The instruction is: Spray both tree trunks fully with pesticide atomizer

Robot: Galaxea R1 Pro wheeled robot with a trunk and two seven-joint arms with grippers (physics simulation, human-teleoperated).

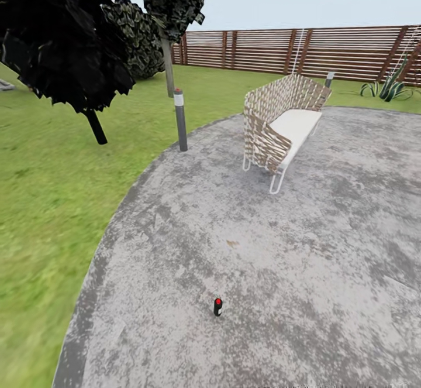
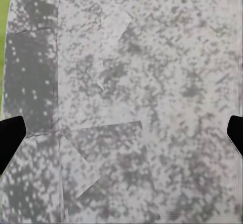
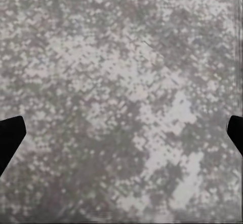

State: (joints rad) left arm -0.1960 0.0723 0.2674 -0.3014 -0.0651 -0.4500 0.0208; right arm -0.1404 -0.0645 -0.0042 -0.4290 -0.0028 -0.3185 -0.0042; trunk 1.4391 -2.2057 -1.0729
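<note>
In the head view we see 1 small dark bottle standing on the grey stone paving (image 1: 280,247), near us and about at the centre: the pesticide atomizer (image 1: 217,306). Its long axis is upright, and a red spot shows at its top; it is too small for us to tell which way the nozzle points. Far beyond it, 1 woven bench (image 1: 280,124) with a white seat stands on the paving to the right. At the paving's far left edge stands 1 thin grey bollard post (image 1: 180,120), and behind it rises 1 slim grey trunk (image 1: 168,69) under dark leaves. On the lawn (image 1: 52,189) at left we count 1 dark-leaved tree (image 1: 58,37) on a leaning black stem. The brown slat fence (image 1: 327,51) closes the far side, with 1 spiky plant (image 1: 386,88) before it at right.

In the left wrist view, the left gripper (image 2: 121,138) shows 2 dark fingertips (image 2: 10,135) set wide apart, with only mottled paving between them and a sliver of green at one edge. It holds nothing.

In the right wrist view, the right gripper (image 3: 121,138) likewise has its 2 fingertips (image 3: 10,135) spread wide over bare paving, empty. We cannot place the atomizer relative to either gripper.
</note>
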